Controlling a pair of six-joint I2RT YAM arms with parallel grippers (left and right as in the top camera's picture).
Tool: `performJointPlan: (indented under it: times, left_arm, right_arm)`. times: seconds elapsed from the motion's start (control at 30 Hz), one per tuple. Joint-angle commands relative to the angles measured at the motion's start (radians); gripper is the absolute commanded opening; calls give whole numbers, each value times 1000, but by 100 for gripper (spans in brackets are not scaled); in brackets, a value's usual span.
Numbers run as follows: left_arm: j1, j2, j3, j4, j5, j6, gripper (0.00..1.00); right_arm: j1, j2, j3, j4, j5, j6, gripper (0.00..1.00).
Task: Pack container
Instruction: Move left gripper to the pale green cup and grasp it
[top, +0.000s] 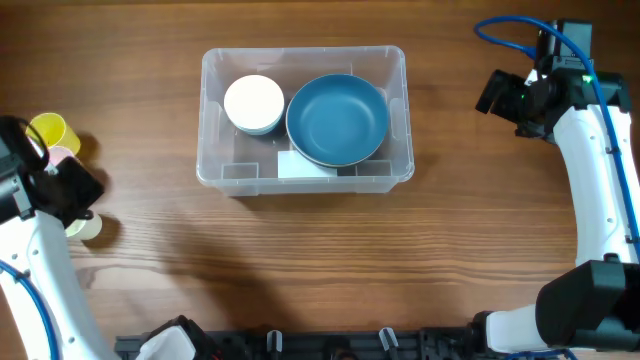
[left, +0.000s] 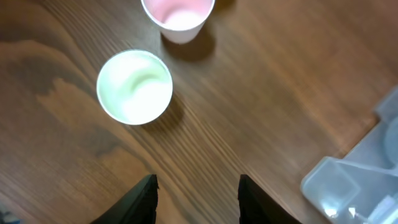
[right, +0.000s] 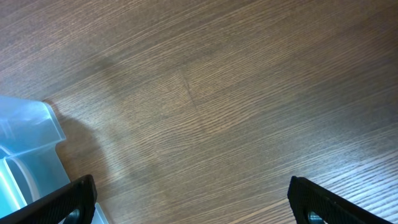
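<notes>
pale green cup (left: 135, 87) stands just ahead-left of your left fingers (left: 147, 198), apart and empty, far nearer than the wide-apart right fingers (right: 65, 200); the container (top: 300, 52) sits mid worktop (top: 320, 270), rightward.

– Can we read any writing anywhere here?
– None that we can make out. We see only a white label (top: 305, 166) on the floor of the container (top: 207, 110), by its long edge nearest the arm bases, partly hidden by the blue plate (top: 337, 120).
– And the print on it?
– Too small for us to tell; from overhead it shows as plain white.
</notes>
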Motion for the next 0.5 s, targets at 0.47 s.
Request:
performJointPlan:
  times: [0.47]
  left_arm:
    - [53,341,-31,150,31,126,54]
  right_arm:
    - [2,-18,5,3,13,5,99]
